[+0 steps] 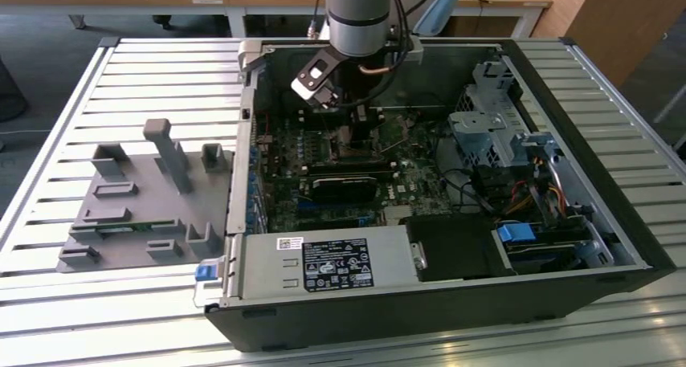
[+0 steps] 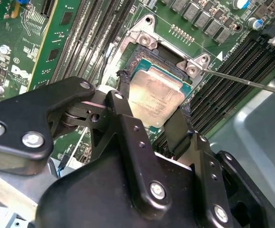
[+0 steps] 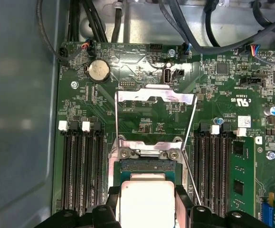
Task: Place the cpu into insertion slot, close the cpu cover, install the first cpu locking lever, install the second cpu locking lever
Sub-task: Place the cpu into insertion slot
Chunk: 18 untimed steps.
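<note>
Gripper [image 2: 152, 102] is seen w/ its two black fingers [image 2: 124, 88] clamped on opposite edges of the cpu [image 2: 157, 97], so the chip is held btwn them, silver top up. In the second wrist view the cpu is positioned at the insertion slot [image 2: 149, 56], whose black frame is left showing along one side beyond the chip. Whether the chip is fully seated or just above the contacts can't be told. In the first wrist view the cpu cover [image 3: 156, 96] is seen flipped open, laid back away from the slot over the green mobo [image 3: 213, 95], w/ board components exposed through its square window and its hinge end at the slot. One thin locking lever [image 2: 241, 80] is seen unlatched, angled out as a bare metal rod from a corner of the slot, alongside the RAM slots [image 3: 80, 166]. A round coin cell [image 3: 99, 70] is mounted beyond the open cover. In the exterior view the arm [image 1: 359, 14] is seen reaching down into an open PC case [image 1: 429, 315] set on a slatted table [image 1: 64, 102]. A PSU [image 1: 321, 264] is mounted along the near wall, and a grey fixture block [image 1: 134, 198] is placed on the table at the exterior view's left, well apart from the gripper.
</note>
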Each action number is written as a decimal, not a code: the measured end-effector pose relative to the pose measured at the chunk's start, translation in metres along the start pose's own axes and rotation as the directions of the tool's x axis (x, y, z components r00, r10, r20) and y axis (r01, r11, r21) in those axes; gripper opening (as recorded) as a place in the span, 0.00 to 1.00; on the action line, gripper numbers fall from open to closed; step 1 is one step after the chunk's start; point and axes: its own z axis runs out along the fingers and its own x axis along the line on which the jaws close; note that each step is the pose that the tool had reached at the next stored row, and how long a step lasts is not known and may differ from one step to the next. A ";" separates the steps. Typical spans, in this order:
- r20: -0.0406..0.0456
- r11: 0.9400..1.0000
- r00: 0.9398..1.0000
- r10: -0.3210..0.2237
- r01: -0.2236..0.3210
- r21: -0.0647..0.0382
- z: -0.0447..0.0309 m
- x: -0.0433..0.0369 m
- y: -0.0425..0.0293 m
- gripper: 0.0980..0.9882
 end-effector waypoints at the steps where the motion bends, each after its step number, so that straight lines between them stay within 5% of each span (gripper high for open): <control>1: 0.000 1.000 1.000 0.001 -0.001 0.000 0.0005 0.0000 0.0000 0.50; 18: 0.002 1.000 1.000 0.001 -0.001 0.000 0.0100 0.0001 -0.0005 0.50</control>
